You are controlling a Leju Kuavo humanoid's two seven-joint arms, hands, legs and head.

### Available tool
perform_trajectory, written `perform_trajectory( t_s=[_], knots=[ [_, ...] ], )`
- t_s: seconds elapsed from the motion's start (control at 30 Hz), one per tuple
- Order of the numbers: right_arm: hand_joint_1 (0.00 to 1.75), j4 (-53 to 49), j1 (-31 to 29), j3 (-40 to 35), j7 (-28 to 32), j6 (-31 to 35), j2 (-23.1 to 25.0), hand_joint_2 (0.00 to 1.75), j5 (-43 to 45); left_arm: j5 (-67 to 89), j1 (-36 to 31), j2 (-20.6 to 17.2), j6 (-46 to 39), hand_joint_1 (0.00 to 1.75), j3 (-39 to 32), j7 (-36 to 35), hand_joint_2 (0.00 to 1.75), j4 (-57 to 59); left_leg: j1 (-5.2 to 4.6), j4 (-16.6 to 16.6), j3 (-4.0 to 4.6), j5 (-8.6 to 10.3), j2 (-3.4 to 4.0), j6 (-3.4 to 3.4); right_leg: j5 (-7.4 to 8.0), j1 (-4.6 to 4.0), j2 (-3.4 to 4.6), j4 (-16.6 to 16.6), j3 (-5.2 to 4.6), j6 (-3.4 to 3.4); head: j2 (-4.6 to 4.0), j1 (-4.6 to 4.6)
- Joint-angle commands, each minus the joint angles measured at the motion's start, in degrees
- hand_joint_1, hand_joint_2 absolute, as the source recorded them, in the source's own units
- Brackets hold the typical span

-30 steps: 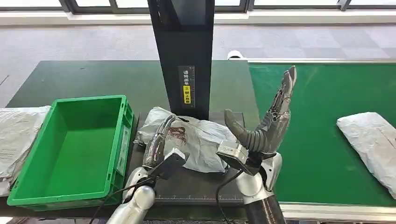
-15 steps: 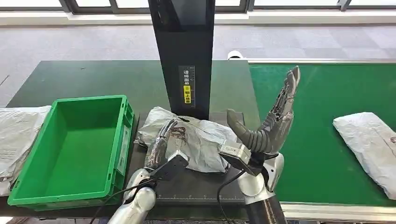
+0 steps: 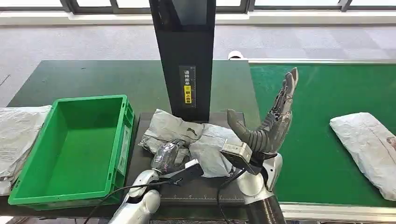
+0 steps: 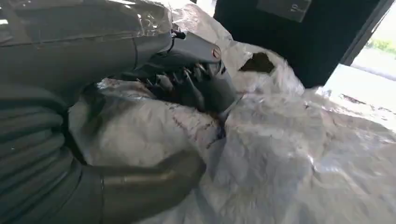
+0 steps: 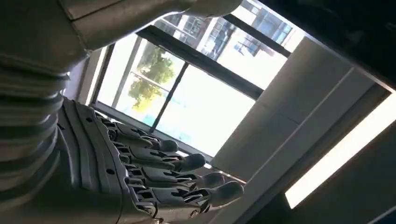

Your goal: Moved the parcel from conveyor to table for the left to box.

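1. Grey crinkled plastic: the parcel point(image 3: 196, 140) is a soft, wrinkled mailer bag lying on the dark flat platform point(image 3: 196, 186) at the foot of the black post point(image 3: 187, 56). A dark printed mark on the bag is too small for me to read.
2. My left hand point(image 3: 170, 156) sits at the parcel's 7 o'clock edge, fingers curled down into the film and bunching it; in the left wrist view my fingers point(image 4: 187, 88) and thumb close on a fold of the bag.
3. My right hand point(image 3: 268, 121) stands upright at 3 o'clock of the parcel, apart from it, fingers straight and spread, holding nothing.
4. Writing: the post carries a narrow vertical label point(image 3: 187, 86), Chinese characters in white above, a yellow strip below; I cannot read them with certainty.
5. Green moulded plastic crate point(image 3: 70, 144), rectangular, ribbed rim, at 9 o'clock of the parcel, just beside the platform.
6. Green felt-like conveyor belt point(image 3: 322, 88) at 3 o'clock; a second grey mailer bag point(image 3: 369, 144) lies on it, well apart.
7. More pale bags point(image 3: 18, 135) lie at 9 o'clock of the crate.
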State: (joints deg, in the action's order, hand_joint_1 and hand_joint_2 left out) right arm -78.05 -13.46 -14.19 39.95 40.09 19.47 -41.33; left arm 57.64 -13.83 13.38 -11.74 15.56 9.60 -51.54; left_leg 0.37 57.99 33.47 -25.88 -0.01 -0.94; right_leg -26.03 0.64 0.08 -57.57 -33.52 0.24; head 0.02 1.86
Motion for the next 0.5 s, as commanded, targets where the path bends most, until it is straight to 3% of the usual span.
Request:
perform_trajectory(
  t_s=[0.03, 0.37, 0.5],
  knots=[
    [0.00, 4.8, 0.4, 0.0, 0.0, -0.1, 0.5, 1.75, -0.2, 1.8, -2.5, -1.4, 1.5, 1.75, 2.4, -1.2, 1.75, 6.7, 0.02, -0.2, -0.19, 0.02, 0.05, 0.01, 0.04, -0.02, 0.04, 0.2, 0.18, -0.02, -0.02, -0.02],
    [0.00, 4.9, 0.6, 0.2, 0.0, -0.1, 0.5, 1.75, -0.4, 4.0, -2.4, -1.3, 0.9, 1.75, 2.0, -2.5, 1.75, 6.2, 0.01, -0.1, -0.19, 0.02, 0.04, 0.01, 0.03, -0.02, 0.03, 0.1, 0.17, -0.02, -0.02, -0.02],
    [0.00, 4.1, 1.3, 0.8, 0.0, -0.1, 0.5, 1.75, -1.0, 6.2, -1.3, -0.8, -8.6, 1.75, -0.5, -3.4, 1.75, 1.6, 0.03, -0.2, -0.23, 0.05, 0.05, 0.02, 0.07, -0.05, 0.05, 0.3, 0.21, -0.03, 0.00, 0.00]
  ],
)
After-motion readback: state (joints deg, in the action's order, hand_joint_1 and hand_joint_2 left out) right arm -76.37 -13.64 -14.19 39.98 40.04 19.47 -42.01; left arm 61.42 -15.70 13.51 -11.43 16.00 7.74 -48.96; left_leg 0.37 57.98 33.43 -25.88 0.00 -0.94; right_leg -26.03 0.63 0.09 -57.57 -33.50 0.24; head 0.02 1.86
